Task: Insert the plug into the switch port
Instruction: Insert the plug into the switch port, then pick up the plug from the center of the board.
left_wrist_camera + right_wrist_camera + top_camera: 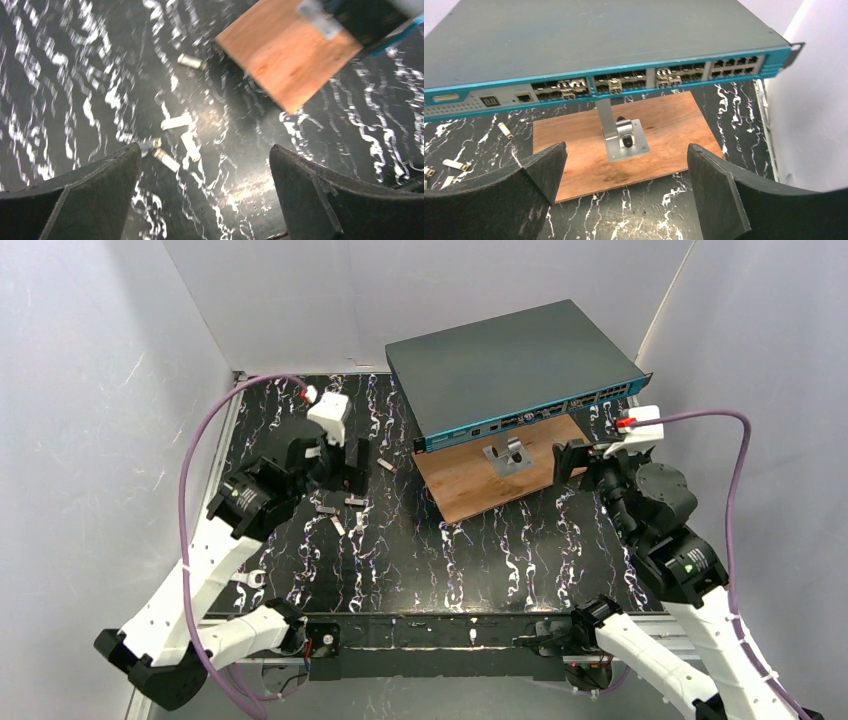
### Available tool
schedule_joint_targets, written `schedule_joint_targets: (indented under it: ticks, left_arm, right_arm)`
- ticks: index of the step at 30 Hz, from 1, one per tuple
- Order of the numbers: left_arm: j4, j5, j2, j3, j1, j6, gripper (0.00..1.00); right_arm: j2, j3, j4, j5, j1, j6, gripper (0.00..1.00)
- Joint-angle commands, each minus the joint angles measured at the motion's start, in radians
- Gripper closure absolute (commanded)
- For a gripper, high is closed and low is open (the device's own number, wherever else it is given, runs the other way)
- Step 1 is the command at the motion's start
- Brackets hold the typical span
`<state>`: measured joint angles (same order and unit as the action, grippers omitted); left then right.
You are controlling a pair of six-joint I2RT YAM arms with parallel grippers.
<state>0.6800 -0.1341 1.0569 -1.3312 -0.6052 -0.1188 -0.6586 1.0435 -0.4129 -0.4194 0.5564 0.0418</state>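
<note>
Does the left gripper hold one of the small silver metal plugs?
No, the left gripper stands open and empty; the small silver metal plugs lie on the black marbled table.

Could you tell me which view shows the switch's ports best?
The right wrist view: the switch faces it, so the socket rows on its teal strip are distinct. Top external shows mainly the lid; left wrist shows only a blurred corner.

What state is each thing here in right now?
Switch: raised over the wooden board, metal bracket under its front; a few sockets filled, most empty.
Plugs: lying loose on the table, none picked up.
Left jaws: open, empty, over the plugs.
Right jaws: open, empty, facing the switch's front.
</note>
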Motion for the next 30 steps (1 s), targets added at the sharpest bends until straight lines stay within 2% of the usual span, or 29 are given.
schedule_joint_targets:
  ticks: [1, 7, 15, 20, 28, 30]
  left_arm:
    - [0.100, -0.266, -0.083, 0.141, -0.002, -0.201, 0.02]
    - [0.151, -0.382, -0.111, 0.320, -0.002, -0.420, 0.02]
    - [0.116, -0.459, 0.015, 0.436, 0.006, -0.652, 0.05]
    - [-0.003, -0.433, 0.081, 0.503, 0.035, -0.722, 0.14]
    - [-0.087, -0.328, 0.206, 0.569, 0.146, -0.790, 0.40]
    - [-0.124, -0.315, 0.225, 0.585, 0.150, -0.785, 0.42]
  right_arm:
    - [0.048, -0.039, 0.024, -0.078, -0.003, -0.028, 0.01]
    - [0.055, -0.054, 0.042, -0.096, -0.003, -0.039, 0.01]
    - [0.078, -0.081, 0.060, -0.096, -0.003, -0.038, 0.01]
    - [0.086, -0.080, 0.054, -0.096, -0.003, -0.038, 0.01]
    - [0.110, -0.080, 0.028, -0.110, -0.003, -0.039, 0.01]
    - [0.113, -0.079, 0.024, -0.111, -0.003, -0.038, 0.01]
